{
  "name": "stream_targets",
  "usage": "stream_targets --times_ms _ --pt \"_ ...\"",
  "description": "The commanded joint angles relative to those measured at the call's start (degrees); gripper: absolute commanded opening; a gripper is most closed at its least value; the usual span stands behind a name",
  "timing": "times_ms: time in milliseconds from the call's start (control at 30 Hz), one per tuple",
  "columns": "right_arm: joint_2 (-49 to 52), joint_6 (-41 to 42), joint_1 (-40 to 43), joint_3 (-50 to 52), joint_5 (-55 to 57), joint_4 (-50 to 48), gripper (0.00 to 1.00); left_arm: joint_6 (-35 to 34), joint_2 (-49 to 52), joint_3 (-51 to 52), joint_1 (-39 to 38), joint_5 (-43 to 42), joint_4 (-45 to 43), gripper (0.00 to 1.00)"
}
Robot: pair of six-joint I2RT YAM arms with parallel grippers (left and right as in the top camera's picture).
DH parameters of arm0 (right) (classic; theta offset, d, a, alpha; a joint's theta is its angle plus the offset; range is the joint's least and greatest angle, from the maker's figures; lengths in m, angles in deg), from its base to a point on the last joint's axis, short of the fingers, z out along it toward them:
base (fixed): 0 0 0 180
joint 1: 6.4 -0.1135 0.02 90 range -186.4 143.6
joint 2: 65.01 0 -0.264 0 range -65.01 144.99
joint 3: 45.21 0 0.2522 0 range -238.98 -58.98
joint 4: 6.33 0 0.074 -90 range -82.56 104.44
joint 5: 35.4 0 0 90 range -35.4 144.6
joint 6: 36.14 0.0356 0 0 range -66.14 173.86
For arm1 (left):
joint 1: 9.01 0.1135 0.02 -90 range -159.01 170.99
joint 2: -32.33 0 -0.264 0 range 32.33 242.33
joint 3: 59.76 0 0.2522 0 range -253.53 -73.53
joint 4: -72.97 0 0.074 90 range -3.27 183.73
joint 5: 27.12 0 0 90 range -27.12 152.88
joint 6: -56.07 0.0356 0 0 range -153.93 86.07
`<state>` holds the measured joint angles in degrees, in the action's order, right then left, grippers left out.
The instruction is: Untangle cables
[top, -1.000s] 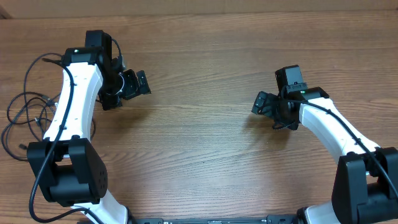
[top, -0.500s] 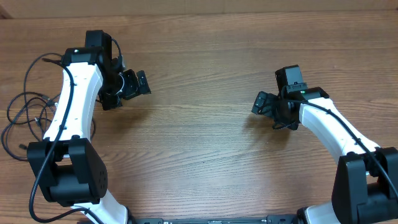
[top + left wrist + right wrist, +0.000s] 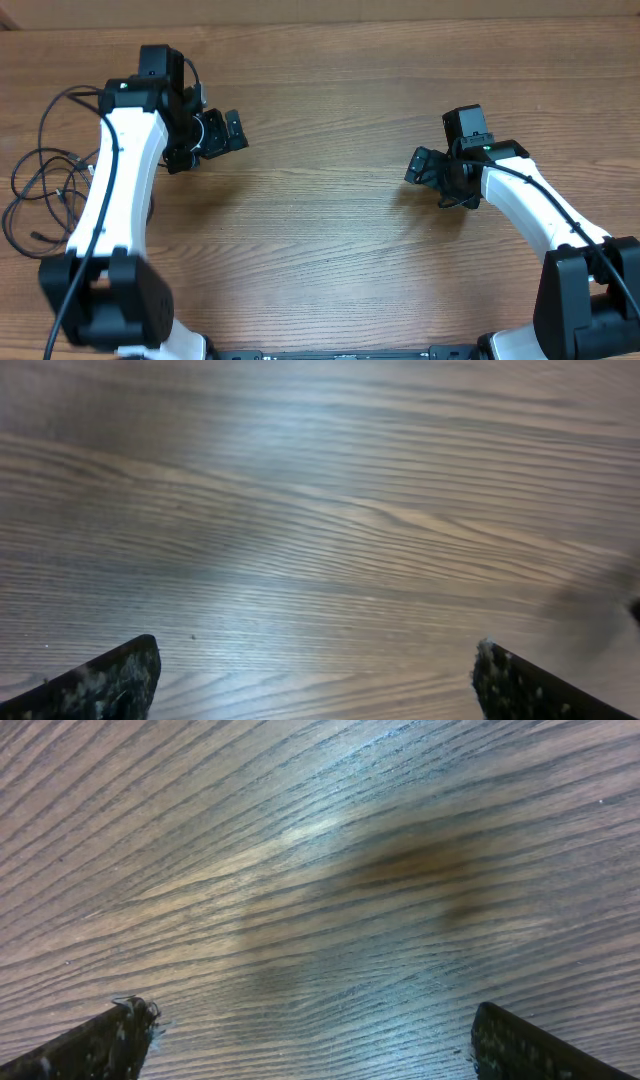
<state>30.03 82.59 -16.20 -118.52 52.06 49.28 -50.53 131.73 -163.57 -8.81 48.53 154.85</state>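
- Nearest to the bases, the left arm (image 3: 105, 200) looks different from one second ago: its lower black joint now sits closer to the near edge and the white link is stretched out longer.
- The table (image 3: 320, 250) is bare wood between the two arms.
- The cables (image 3: 62, 172) lie on the left edge of the table, outside the left arm and partly hidden under it. I see no change in them.
- The tangle is longer from near to far than from side to side, so its long axis runs along the left arm. At the far end one strand curves to the right, toward the wrist of that arm. The plug ends are too small to tell which way they point.
- The right gripper (image 3: 420, 165) is in the same place as before. Its fingers (image 3: 110, 1040) are spread wide, with only wood between them.
- Farthest, the left gripper (image 3: 224, 134) has moved a little to the right and away from the bases. Its fingers (image 3: 115, 678) are also released and spread wide, holding nothing, well apart from the cables.
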Motion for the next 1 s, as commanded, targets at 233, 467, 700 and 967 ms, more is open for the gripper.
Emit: stream_targets --times_ms 233,467,700,967 --pt "0.24 0.42 -0.02 0.35 0.55 -0.2 1.0 -0.79 -17.51 0.11 -2.16 -0.11 0.02 0.99" --pt "0.24 0.42 -0.02 0.35 0.55 -0.17 1.0 -0.79 -20.31 1.51 -2.16 -0.11 0.0 1.0" --pt "0.24 0.44 -0.02 0.35 0.55 -0.17 1.0 -0.79 -21.38 11.91 -2.19 -0.11 0.0 1.0" --pt "0.24 0.44 -0.02 0.35 0.55 -0.2 1.0 -0.79 -24.04 30.12 -2.16 -0.09 -2.43 1.0"
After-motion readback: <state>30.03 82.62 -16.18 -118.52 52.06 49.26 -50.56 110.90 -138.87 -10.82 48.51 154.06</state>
